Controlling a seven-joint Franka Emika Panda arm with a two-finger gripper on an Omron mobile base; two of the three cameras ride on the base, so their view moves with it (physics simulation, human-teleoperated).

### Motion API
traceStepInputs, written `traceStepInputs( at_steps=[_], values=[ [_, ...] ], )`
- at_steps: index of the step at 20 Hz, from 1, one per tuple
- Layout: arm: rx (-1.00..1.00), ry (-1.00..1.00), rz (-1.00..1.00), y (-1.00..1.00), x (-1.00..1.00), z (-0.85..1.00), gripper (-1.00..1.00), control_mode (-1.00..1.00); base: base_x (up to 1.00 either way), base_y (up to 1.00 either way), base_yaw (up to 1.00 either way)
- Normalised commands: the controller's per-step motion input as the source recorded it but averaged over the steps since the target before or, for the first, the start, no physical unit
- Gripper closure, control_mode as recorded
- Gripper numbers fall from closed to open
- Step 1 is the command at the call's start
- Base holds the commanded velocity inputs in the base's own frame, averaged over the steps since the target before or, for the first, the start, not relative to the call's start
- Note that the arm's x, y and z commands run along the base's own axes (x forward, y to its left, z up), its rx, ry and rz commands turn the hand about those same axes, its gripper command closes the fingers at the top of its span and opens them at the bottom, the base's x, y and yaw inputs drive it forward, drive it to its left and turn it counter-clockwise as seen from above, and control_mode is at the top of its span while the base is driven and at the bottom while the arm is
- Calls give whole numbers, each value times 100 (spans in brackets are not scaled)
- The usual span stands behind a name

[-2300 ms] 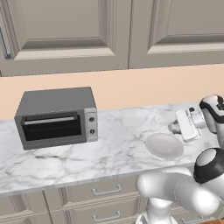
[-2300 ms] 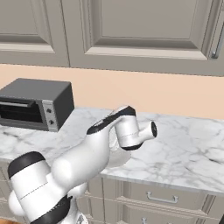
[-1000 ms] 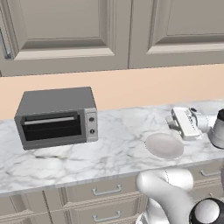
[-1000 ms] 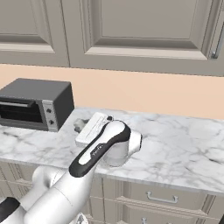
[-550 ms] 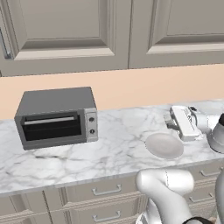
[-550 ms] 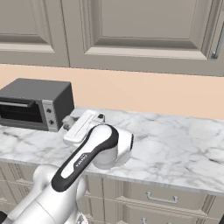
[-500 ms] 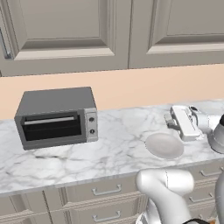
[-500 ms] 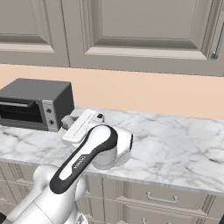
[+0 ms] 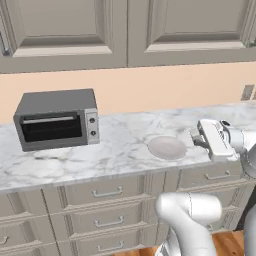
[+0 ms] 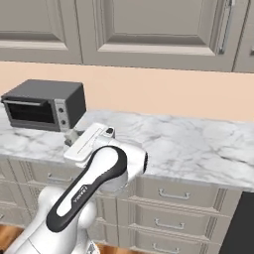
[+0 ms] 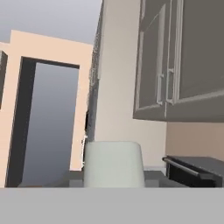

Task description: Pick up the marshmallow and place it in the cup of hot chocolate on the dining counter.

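The marshmallow [image 11: 113, 164] fills the bottom middle of the hand view as a white stubby block, right in front of the camera, held in my gripper. My gripper [image 9: 193, 136] hangs level over the front right of the narrow marble counter, pointing left toward the round grey plate [image 9: 167, 148], which is bare. From the right base view the gripper [image 10: 69, 138] sits at the counter's front edge, ahead of my white hand. The green cup of hot chocolate and the dining counter are out of view.
A grey toaster oven [image 9: 56, 119] stands at the left on the narrow counter [image 9: 120, 152], with drawers beneath and grey wall cabinets above. The toaster oven [image 11: 197, 170] lies ahead on the right in the hand view, and a dark doorway [image 11: 48, 122] on the left.
The whole picture has shifted: the base has backed off from the counter, so more drawers show. My hand points left as before, with the white block still in it.
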Motion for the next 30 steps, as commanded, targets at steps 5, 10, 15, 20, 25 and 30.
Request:
traceStepInputs(
  at_steps=[5,10,15,20,25,30],
  values=[
    [0,0,0,0,0,0,100,100,-79,-55,-26],
    [0,0,0,0,0,0,100,100,0,0,-100],
    [0,0,0,0,0,0,100,100,0,0,-100],
    [0,0,0,0,0,0,100,100,0,0,-99],
    [0,0,0,0,0,0,100,100,0,0,-99],
    [0,0,0,0,0,0,100,100,0,0,-100]
  ],
)
